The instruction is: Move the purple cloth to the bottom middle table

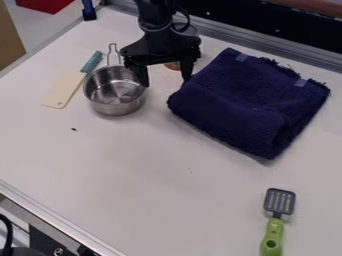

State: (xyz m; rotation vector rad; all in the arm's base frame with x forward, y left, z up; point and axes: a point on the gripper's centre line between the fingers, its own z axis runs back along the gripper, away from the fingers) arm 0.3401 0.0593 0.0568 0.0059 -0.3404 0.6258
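Nearest, a green-handled spatula (274,220) lies at the table's (167,195) lower right. Beyond it, the folded purple cloth (247,102) occupies the upper right. The gripper (165,81) hangs between the cloth and a steel pot (113,102), fingers spread; contact with either cannot be determined.
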